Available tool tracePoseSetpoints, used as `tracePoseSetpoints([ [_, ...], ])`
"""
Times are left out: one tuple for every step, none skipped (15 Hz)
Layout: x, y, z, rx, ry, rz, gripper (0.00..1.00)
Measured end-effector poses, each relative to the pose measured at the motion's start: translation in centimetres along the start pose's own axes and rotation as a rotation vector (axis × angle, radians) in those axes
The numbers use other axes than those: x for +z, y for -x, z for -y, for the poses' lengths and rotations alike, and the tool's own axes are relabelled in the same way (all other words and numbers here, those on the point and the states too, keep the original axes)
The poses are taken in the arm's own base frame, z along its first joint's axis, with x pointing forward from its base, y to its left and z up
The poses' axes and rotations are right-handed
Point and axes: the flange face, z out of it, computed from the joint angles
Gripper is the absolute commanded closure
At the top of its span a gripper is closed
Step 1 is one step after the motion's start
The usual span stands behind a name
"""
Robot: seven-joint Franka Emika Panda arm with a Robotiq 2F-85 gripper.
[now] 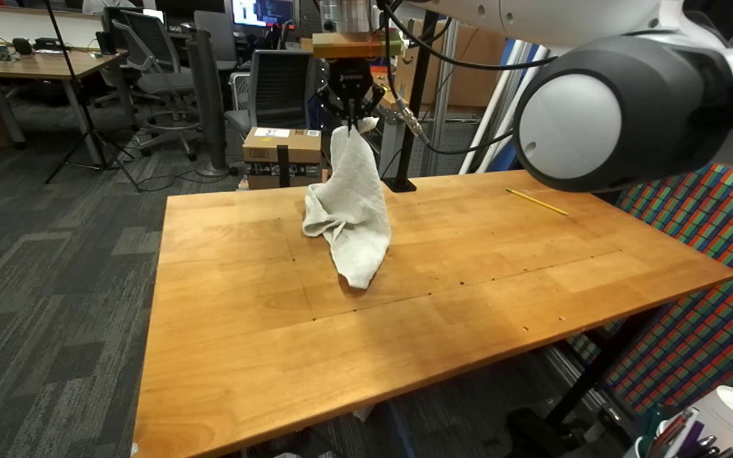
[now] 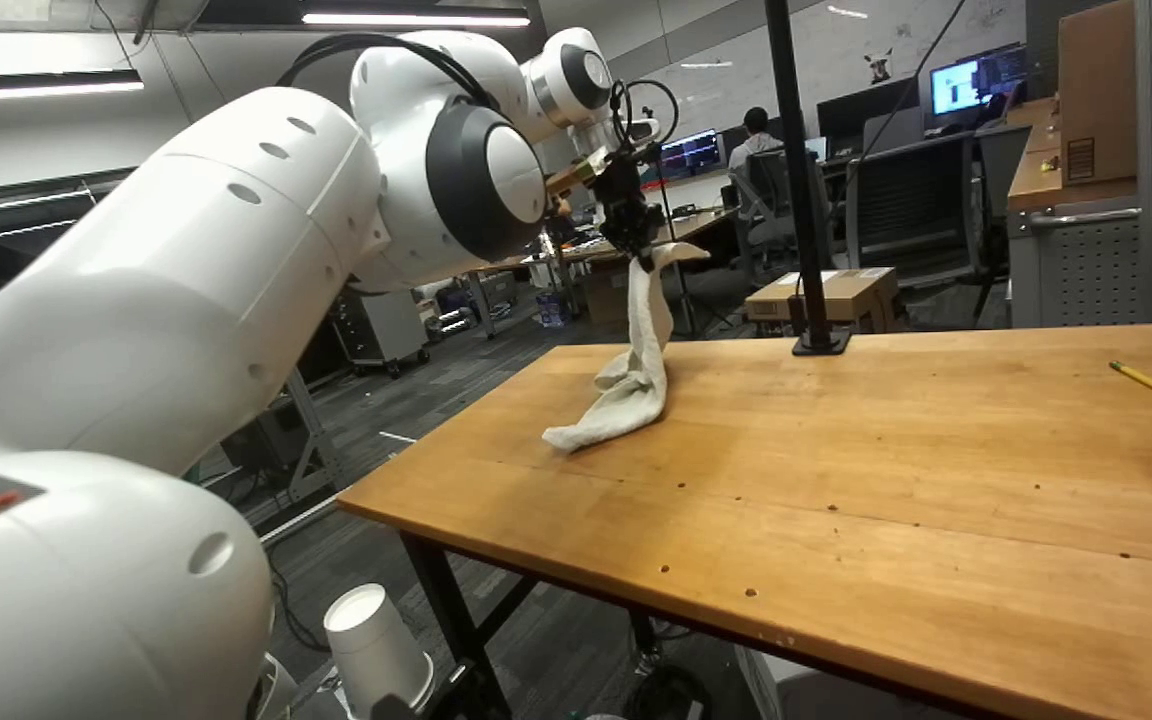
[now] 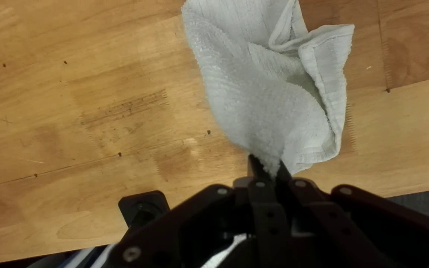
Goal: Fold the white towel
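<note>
The white towel (image 1: 357,216) hangs from my gripper (image 1: 352,124) over the wooden table (image 1: 245,356). Its top is pinched and a small end sticks out sideways past the fingertips. Its lower part rests crumpled on the table, with one corner trailing along the surface. The towel also shows in an exterior view (image 2: 644,355), below the gripper (image 2: 646,262). In the wrist view the fingertips (image 3: 268,167) are closed on the towel (image 3: 244,85), and a folded hem lies at its right side. The cloth between the fingers is partly hidden.
A black post (image 2: 821,345) stands at the table's back edge, close to the towel; its base also shows in the wrist view (image 3: 143,204). A yellow pencil (image 1: 537,201) lies on the table. A cardboard box (image 1: 284,152) stands beyond the back edge.
</note>
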Motion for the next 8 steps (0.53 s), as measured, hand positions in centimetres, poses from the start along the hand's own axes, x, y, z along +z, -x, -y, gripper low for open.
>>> tracePoseSetpoints([
  [0.3, 0.0, -0.1, 0.003, 0.015, 0.004, 0.99],
  [0.7, 0.0, -0.1, 0.004, 0.029, 0.010, 0.99],
  [1.1, 0.0, -0.1, 0.008, 0.039, 0.018, 0.99],
  [1.6, 0.1, 0.0, 0.015, 0.046, 0.027, 0.99],
  [2.0, 0.1, 0.0, 0.028, 0.050, 0.034, 0.99],
  [2.3, 0.1, 0.1, 0.043, 0.053, 0.038, 0.98],
  [2.8, 0.1, 0.2, 0.055, 0.057, 0.042, 0.98],
  [3.2, 0.1, 0.4, 0.065, 0.060, 0.047, 0.98],
])
